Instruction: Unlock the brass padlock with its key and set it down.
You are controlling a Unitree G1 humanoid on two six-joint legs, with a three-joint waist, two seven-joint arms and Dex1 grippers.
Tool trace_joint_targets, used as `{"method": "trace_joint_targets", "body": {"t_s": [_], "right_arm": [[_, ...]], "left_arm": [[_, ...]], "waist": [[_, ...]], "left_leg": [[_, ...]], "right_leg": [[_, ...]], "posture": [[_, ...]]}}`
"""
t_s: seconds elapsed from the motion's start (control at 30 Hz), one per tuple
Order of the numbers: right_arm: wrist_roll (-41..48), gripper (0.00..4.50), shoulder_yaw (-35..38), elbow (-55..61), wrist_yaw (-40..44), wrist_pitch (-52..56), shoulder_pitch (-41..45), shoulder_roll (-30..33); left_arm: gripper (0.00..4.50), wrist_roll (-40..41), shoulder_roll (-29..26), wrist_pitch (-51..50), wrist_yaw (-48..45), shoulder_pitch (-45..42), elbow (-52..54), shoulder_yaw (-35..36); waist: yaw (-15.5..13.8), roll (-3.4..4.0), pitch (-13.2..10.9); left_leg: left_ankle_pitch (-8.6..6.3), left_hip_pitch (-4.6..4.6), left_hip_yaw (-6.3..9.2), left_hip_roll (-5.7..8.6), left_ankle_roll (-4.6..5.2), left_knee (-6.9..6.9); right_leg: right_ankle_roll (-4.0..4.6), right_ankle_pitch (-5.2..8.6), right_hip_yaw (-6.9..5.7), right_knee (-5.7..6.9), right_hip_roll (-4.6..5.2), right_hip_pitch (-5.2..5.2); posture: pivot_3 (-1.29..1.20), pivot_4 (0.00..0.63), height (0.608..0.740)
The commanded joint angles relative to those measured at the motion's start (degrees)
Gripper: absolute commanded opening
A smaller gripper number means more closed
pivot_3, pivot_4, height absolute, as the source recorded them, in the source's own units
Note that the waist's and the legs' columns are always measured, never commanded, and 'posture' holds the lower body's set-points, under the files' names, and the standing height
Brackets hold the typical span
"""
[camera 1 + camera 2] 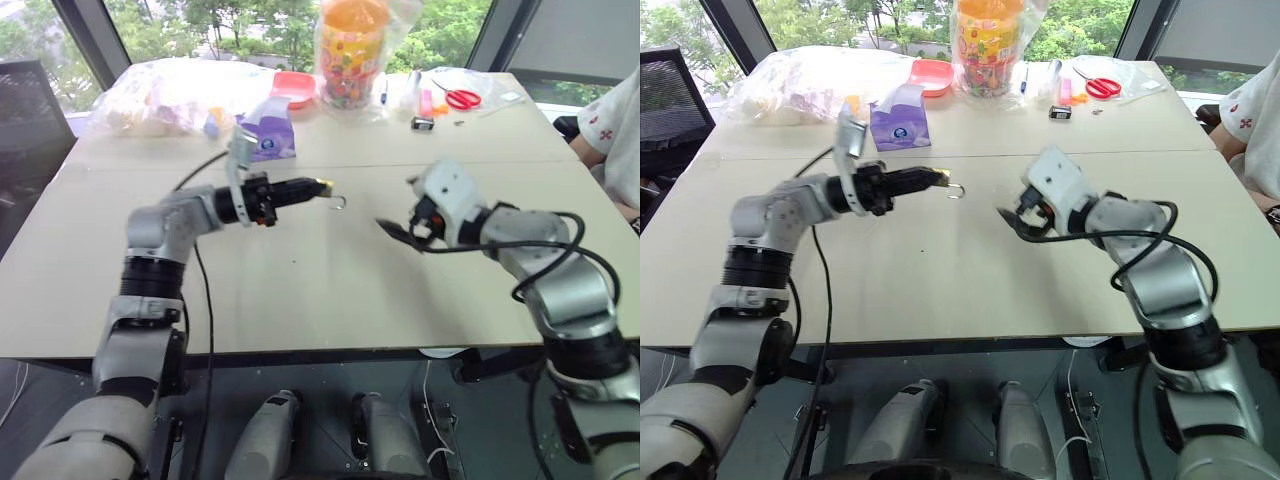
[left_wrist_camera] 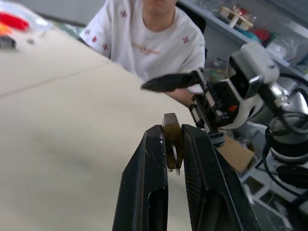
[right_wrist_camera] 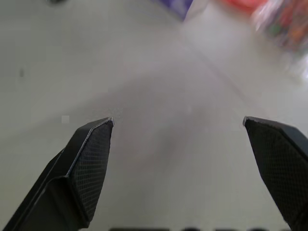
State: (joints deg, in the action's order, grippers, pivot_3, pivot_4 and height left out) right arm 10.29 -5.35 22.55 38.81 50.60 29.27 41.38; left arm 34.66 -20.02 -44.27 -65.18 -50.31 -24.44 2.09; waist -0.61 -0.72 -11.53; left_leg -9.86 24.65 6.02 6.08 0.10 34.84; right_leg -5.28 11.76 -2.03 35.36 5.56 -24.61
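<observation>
I'm clamping the left gripper [image 1: 318, 186] on the brass padlock [image 2: 172, 139], holding it above the table [image 1: 330, 280] with shackle poking out toward the empty, wide-apart right gripper [image 3: 178, 130], probably so it's reachable for the key.

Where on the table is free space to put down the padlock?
The near half of the table, below the padlock and both grippers, is bare. The far edge is crowded: plastic bags, purple pouch, snack jar, scissors.
</observation>
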Motion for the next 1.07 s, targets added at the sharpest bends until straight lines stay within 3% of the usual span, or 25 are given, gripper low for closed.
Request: {"method": "trace_joint_targets", "body": {"t_s": [0.03,0.13,0.33,0.63,0.67,0.77,0.87,1.07], "right_arm": [[9.9,4.46,7.9,8.0,1.6,16.9,0.1,-1.3],[13.6,4.46,10.0,11.3,1.0,24.1,0.4,-1.7],[15.0,4.46,8.9,14.8,-2.7,28.6,-0.3,-1.8],[15.5,4.50,8.7,15.5,-6.9,29.6,-0.5,-2.2],[15.4,4.50,8.4,15.4,-7.0,29.2,-0.8,-1.8],[15.1,4.50,8.1,15.1,-7.4,28.2,-1.7,-1.0],[14.7,4.50,8.0,14.7,-7.9,26.7,-2.8,-0.7],[12.5,4.50,8.3,12.8,-10.3,18.7,-4.5,-2.0]], "left_arm": [[0.00,-2.8,4.7,1.1,1.4,-2.0,-6.6,-2.8],[0.00,-5.0,8.7,3.0,2.3,-5.1,-16.2,-3.0],[0.00,-9.5,14.4,9.9,3.9,-11.3,-34.4,-1.4],[4.26,-16.1,15.0,16.4,4.1,-14.7,-41.7,-1.6],[4.49,-18.2,13.8,18.8,5.2,-14.5,-41.1,-2.7],[4.49,-22.5,9.2,23.5,6.1,-13.4,-37.2,-4.5],[4.49,-21.8,4.8,22.3,4.3,-11.1,-30.2,-3.0],[4.49,-16.0,-3.2,11.7,9.0,0.3,-3.2,3.1]], "waist": [[0.1,0.01,0.0],[-0.1,0.00,0.0],[-0.1,0.00,0.0],[-0.1,0.00,0.0],[-0.1,0.00,0.0],[0.1,0.00,0.0],[0.3,0.00,0.0],[0.2,0.01,0.0]], "left_leg": [[-0.04,0.01,0.00,0.00,0.06,0.03],[-0.06,0.10,0.02,-0.02,0.10,0.12],[-0.11,0.32,0.03,0.01,0.15,0.31],[-0.14,0.69,0.03,0.04,0.24,0.40],[-0.14,0.69,0.03,0.04,0.24,0.41],[-0.15,0.67,0.03,0.04,0.24,0.44],[-0.15,0.67,0.02,0.00,0.24,0.43],[-0.15,0.70,0.02,0.03,0.24,0.41]], "right_leg": [[0.03,-0.05,0.00,0.00,0.00,0.00],[0.03,-0.06,-0.07,0.00,0.00,-0.02],[-0.21,-0.02,-0.29,-0.18,0.06,-0.02],[-0.22,-0.26,-0.32,-0.16,0.06,-0.37],[-0.22,-0.26,-0.32,-0.16,0.06,-0.36],[-0.23,-0.29,-0.32,-0.16,0.05,-0.34],[-0.22,-0.31,-0.30,-0.14,0.03,-0.37],[-0.22,-0.31,-0.20,-0.19,0.06,-0.39]], "posture": [[0.00,0.150,0.740],[0.00,0.150,0.740],[0.00,0.150,0.740],[0.00,0.150,0.740],[0.00,0.150,0.740],[0.00,0.150,0.740],[0.00,0.150,0.740],[0.00,0.150,0.740]]}}
